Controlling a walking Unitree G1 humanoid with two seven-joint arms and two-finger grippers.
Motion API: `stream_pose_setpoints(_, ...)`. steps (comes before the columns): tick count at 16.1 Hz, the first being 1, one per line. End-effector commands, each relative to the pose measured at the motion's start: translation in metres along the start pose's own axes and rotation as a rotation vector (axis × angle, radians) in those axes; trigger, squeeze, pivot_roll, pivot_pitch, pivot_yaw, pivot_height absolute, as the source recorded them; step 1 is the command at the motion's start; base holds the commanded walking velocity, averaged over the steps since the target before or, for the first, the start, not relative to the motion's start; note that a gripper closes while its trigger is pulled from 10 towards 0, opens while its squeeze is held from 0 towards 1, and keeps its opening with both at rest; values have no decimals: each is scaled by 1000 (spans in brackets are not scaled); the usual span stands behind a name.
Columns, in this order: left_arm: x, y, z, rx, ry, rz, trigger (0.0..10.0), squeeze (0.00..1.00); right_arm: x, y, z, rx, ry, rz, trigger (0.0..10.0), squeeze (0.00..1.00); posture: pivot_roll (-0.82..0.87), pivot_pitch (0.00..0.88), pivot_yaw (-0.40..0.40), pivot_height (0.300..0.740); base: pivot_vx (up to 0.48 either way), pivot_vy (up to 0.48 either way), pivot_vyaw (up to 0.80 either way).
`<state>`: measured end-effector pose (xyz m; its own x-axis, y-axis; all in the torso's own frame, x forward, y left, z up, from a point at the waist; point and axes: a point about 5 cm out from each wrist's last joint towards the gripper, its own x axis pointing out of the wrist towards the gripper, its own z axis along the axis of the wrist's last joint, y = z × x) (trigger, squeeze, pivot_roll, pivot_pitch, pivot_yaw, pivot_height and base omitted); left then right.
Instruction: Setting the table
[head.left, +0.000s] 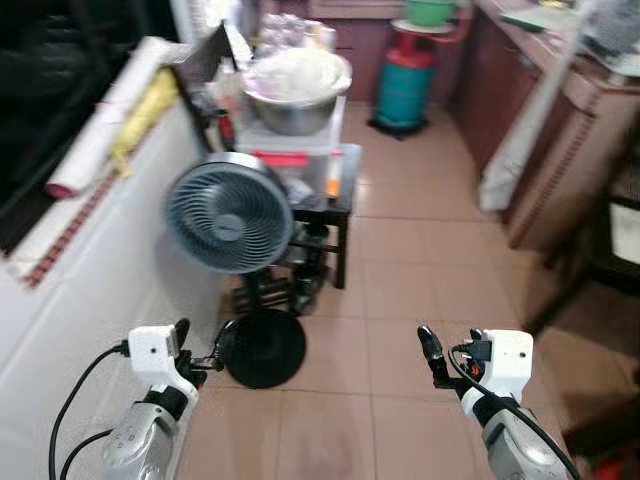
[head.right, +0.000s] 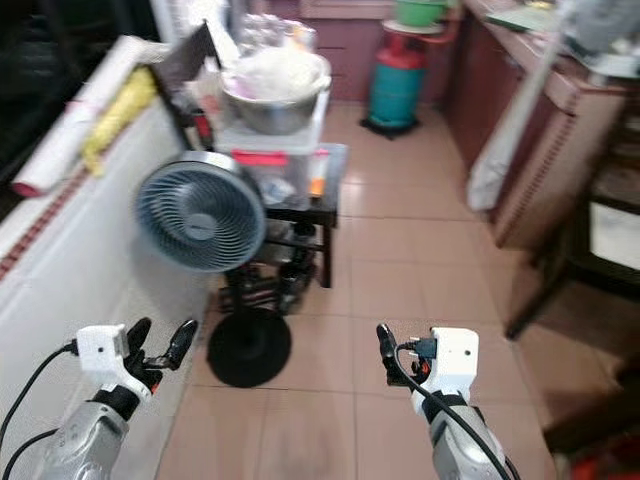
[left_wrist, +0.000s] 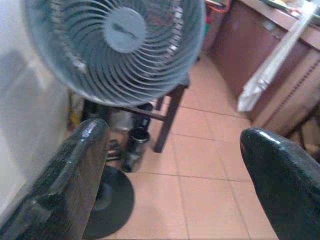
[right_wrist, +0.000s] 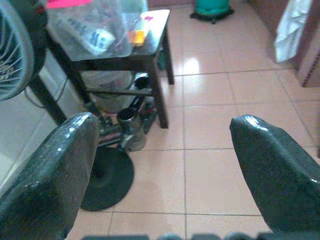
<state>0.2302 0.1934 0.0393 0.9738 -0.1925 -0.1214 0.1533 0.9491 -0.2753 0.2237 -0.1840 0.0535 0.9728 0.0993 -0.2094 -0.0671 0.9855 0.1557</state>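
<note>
My left gripper (head.right: 160, 343) is held low at the left, open, with nothing between its fingers (left_wrist: 75, 170). It points toward a grey standing fan (head.left: 230, 215) with a round black base (head.left: 262, 347). Low on the right, over bare tiled floor, my right gripper (right_wrist: 160, 165) is also open and holds nothing. One of its fingers (head.left: 430, 346) shows in the left eye view. A small black side table (head.left: 345, 195) behind the fan carries a clear plastic box (head.left: 300, 165) and a big steel bowl (head.left: 295, 105) with white contents.
A white tiled half wall (head.left: 100, 270) with a rolled sheet (head.left: 105, 115) on its ledge runs along the left. Brown cabinets (head.left: 530, 130) line the right, and a dark chair (head.left: 600, 260) stands near them. A teal gas cylinder (head.left: 405, 85) stands at the far end of the tiled floor (head.left: 420, 250).
</note>
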Motion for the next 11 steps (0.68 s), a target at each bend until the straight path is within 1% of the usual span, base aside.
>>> stream_pose_setpoints(1, 1, -1, 3, 4, -2, -20, 10000, 0, -2, 0, 3, 4, -5, -8, 10000, 0, 16, 0, 16, 740, 0, 0, -800)
stream_pose_setpoints(3, -4, 1, -3, -18, 41, -48, 10000, 0, -8, -3, 2, 26, -2, -30, 10000, 0, 10, 0, 15, 740, 0, 0, -800)
stream_pose_setpoints(4, -4, 1, -8, -34, 66, -57, 10000, 0, -8, -2, 2, 27, 1, -23, 10000, 0, 10, 0, 6, 740, 0, 0, 0)
stream_pose_setpoints(5, -4, 1, -10, -25, 82, -79, 10000, 0, -8, -1, 1, 24, 2, -18, 10000, 0, 8, 0, 1, 740, 0, 0, 0)
stream_pose_setpoints(7, -3, 2, -12, 34, 114, -163, 10000, 0, -12, 1, 7, 10, -31, -13, 10000, 0, 1, 0, -1, 740, 0, 0, 0)
stream_pose_setpoints(8, -2, 3, -12, 53, 122, -185, 10000, 0, -14, 0, 9, 7, -46, -16, 10000, 0, 1, 0, -1, 740, 0, 0, 0)
stream_pose_setpoints(9, -2, 4, -11, 86, 119, -217, 10000, 0, -21, -3, 14, 8, -66, -48, 10000, 0, -4, 0, 2, 740, 0, 0, 0)
stream_pose_setpoints(11, -7, 2, -13, 89, 104, -222, 10000, 0, -44, -4, 19, -10, -75, -61, 10000, 0, -28, 0, 26, 740, 0, 0, 0)
